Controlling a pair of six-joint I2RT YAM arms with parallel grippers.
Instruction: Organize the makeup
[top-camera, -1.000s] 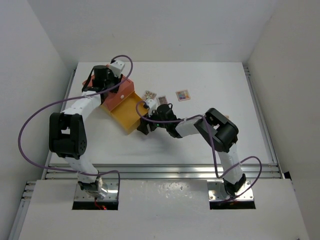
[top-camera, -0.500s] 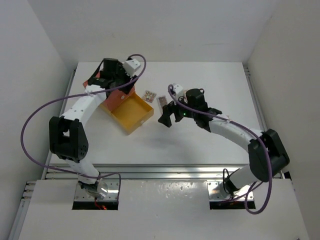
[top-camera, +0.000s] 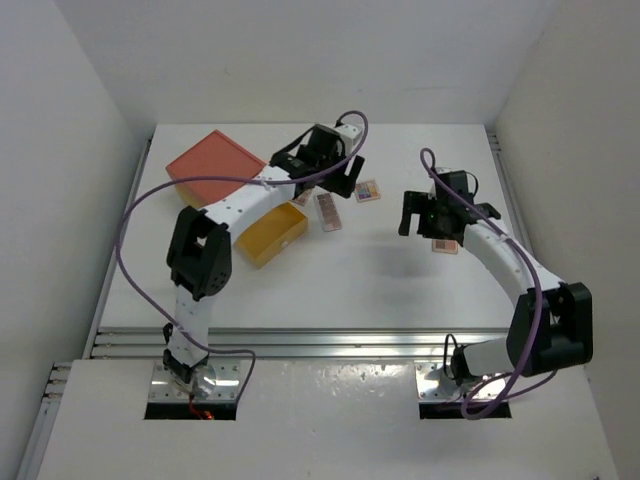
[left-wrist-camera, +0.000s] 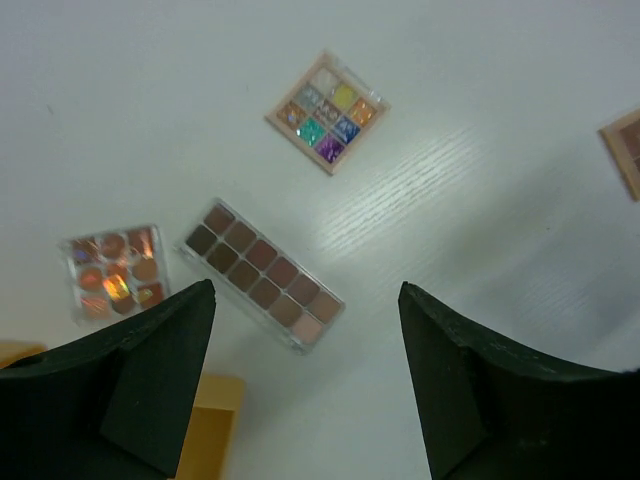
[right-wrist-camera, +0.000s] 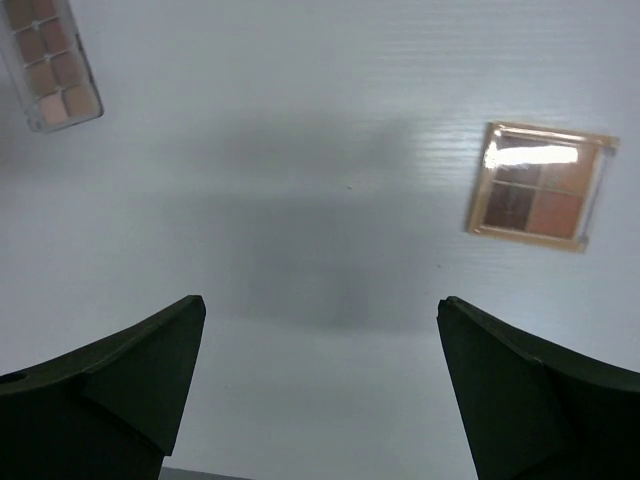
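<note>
Arms swung off the yellow open box (top-camera: 272, 234); left fingers (left-wrist-camera: 140, 380) and right fingers (right-wrist-camera: 100, 400) spread wide. Long brown plastic palette (left-wrist-camera: 262, 288) seems light, stiff, slick; pinch its narrow width.

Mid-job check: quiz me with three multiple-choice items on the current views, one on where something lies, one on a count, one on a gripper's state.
1. Where is the long brown palette?
A. Stacked on another palette
B. Standing on its edge
C. Flat on the table, under the left gripper

2. How many pans does the multicoloured palette have?
A. Four
B. Nine
C. Twelve

3. What state is the right gripper in?
A. Open, holding nothing
B. Shut on a palette
C. Shut on a brush

Answers:
1. C: the left wrist view shows it lying flat on the white surface between the open fingers.
2. B: its pans sit in three rows of three.
3. A: the right wrist view shows the fingers wide apart with only table between them, and the four-pan palette lies off to one side.
</note>
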